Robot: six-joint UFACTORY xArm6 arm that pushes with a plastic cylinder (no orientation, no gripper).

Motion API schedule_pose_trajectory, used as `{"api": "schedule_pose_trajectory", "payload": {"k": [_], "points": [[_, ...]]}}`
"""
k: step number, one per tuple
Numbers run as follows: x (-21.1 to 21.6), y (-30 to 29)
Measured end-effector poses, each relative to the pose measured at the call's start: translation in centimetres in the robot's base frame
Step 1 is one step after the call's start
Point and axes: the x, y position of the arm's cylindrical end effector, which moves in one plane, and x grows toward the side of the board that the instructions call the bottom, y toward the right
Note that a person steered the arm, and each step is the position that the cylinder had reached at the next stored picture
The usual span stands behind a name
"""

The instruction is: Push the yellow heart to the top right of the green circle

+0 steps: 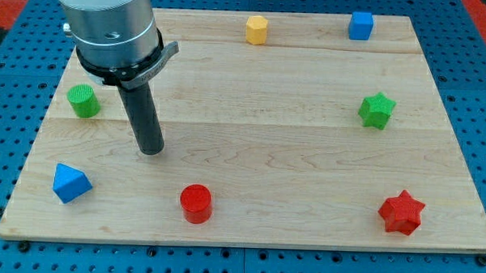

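Wooden board (252, 96) lay mostly bare; my tip (151, 152), holding nothing, stood right of the green circle block (83, 101), so it should circle above the far yellow block (256, 29), apparently hexagonal rather than heart-shaped, and push left.

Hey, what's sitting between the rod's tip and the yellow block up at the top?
Nothing: in the camera view, only bare board lies between my tip and the yellow block.

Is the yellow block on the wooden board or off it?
On it. The yellow block rests on the wooden board near its top edge, well inside the border, far from my tip.
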Motion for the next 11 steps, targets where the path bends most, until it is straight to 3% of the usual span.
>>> {"api": "schedule_pose_trajectory", "payload": {"k": [2,3,4,5,6,7,8,9,10,11], "points": [[-1.1,1.5],[-8.0,4.8],[-14.8,2.0],[-19.0,-2.6],[-29.1,-0.2],[-30.0,-4.4],[-29.1,-13.4],[-25.9,-12.0],[-22.7,0.9],[-20.5,4.1]]}}
